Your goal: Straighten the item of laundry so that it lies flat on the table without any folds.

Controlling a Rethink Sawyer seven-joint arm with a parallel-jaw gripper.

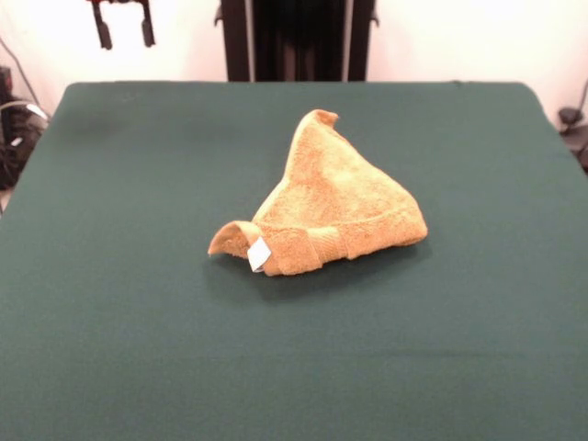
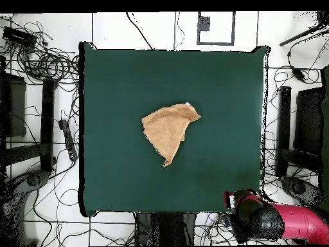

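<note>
Gripper [image 1: 124,37], seen in the front view as two dark fingers hanging at the top edge, spread apart with nothing between them; it is raised clear of the table [image 1: 110,349] and held over the far left corner. In the overhead view the red arm [image 2: 292,222] sits off the table's corner, and the gripper itself cannot be made out there. Well away from the gripper, near the middle of the table, lies the item of laundry [image 1: 340,207], an orange-tan terry towel folded into a rough triangle with one peak pointing toward the robot's side. Its edge farthest from the gripper is rolled under, with a curled corner [image 1: 228,239] and a small white tag [image 1: 259,254]. The cloth looks light, soft and limp: likely to sag and drag rather than slide stiffly. The curled corner or the raised peak offers the readiest pinch. The green covering is plain and bare around the towel, leaving ample room to spread it. Cables [image 2: 48,61] and stands lie on the floor beyond.
</note>
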